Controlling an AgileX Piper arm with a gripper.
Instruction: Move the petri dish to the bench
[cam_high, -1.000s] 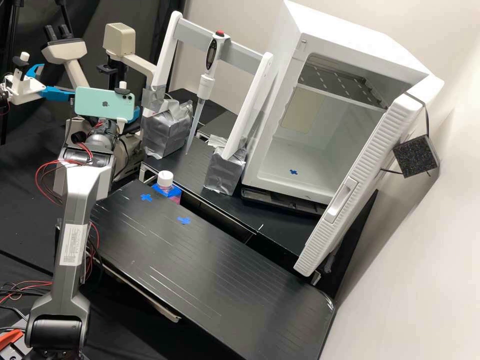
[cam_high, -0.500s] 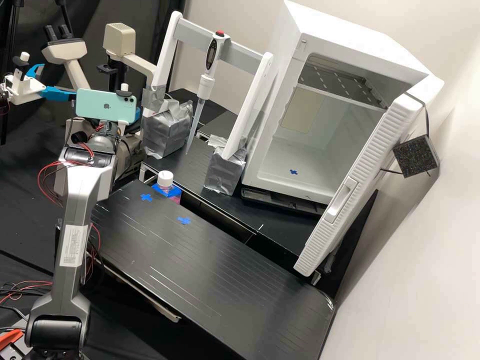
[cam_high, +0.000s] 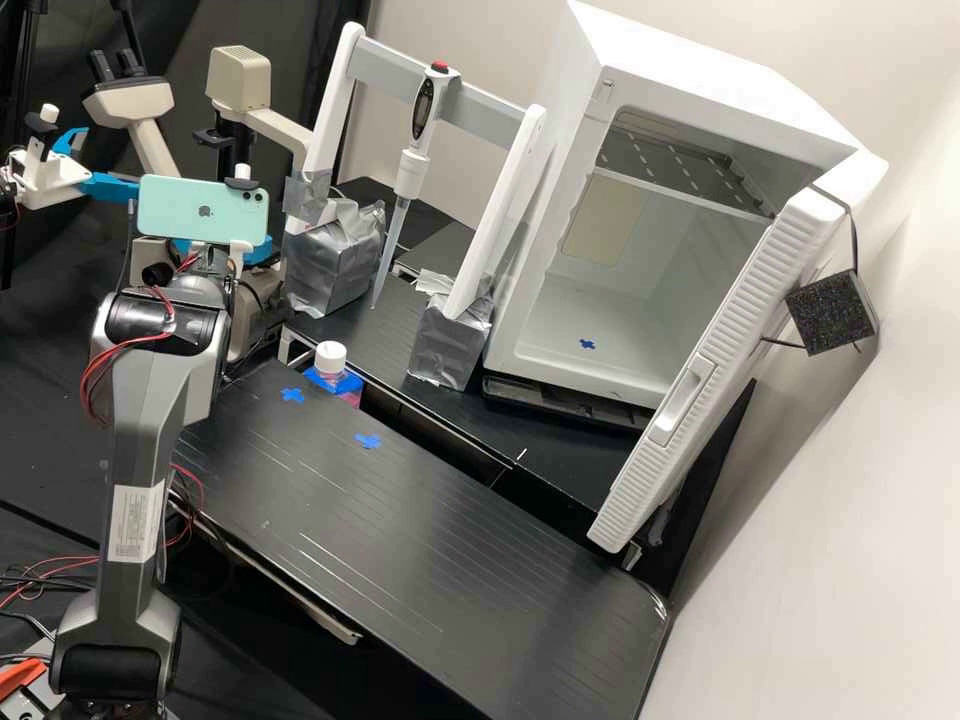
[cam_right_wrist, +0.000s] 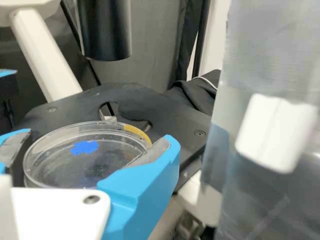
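Behind the phone on the wrist, blue parts of my gripper (cam_high: 260, 251) show in the high view, in front of the microscope. In the wrist view, my gripper (cam_right_wrist: 97, 138) is shut on the clear round petri dish (cam_right_wrist: 52, 172), a finger against either side of its rim. A blue mark shows through the dish. Behind and around the dish is the dark microscope stage (cam_right_wrist: 172, 117); whether the dish touches it I cannot tell. The black bench (cam_high: 450, 560) lies to the right of the arm in the high view, with two blue tape crosses.
A pipette (cam_high: 408, 175) hangs on a white stand with silver-taped feet (cam_high: 335, 260). The white-capped bottle (cam_high: 331, 358) stands at the bench's back edge. An open white incubator (cam_high: 620, 310) is at the right, its door (cam_high: 715, 370) swung forward.
The arm's elbow has come down and a little left in the high view, and the phone on the wrist has shifted slightly left. The bench and the things around it have not moved.
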